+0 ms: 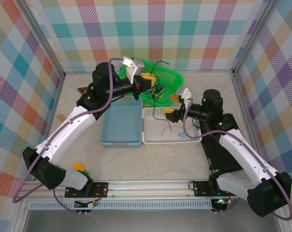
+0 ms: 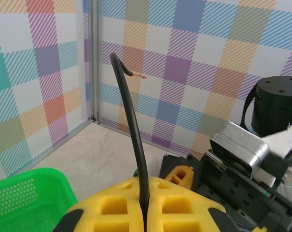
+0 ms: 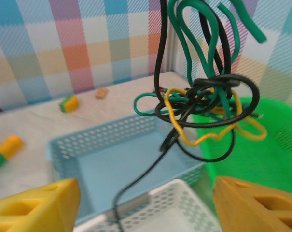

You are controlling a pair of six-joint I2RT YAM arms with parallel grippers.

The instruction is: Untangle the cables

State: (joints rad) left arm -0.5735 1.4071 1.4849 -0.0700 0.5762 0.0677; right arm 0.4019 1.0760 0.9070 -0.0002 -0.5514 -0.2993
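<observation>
Tightly closed, the left gripper point(image 2: 145, 212) pinches a black cable point(image 2: 133, 140) that rises nearly upright from its fingers, tip bending right. The right gripper point(image 3: 146, 198) is spread wide and empty. Ahead and above its fingers, the tangle of cables point(image 3: 203, 111) hangs vertically over a blue basket point(image 3: 88, 140) and a green basket point(image 3: 276, 145), open air around it.

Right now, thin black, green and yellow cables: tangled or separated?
Tangled: thin black, green and yellow cables loop through each other in one hanging knot.

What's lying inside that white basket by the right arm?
A short tan-yellow wire lies on the floor of the white basket. The right gripper and its arm hang over the far right corner, hiding what is there.
</observation>
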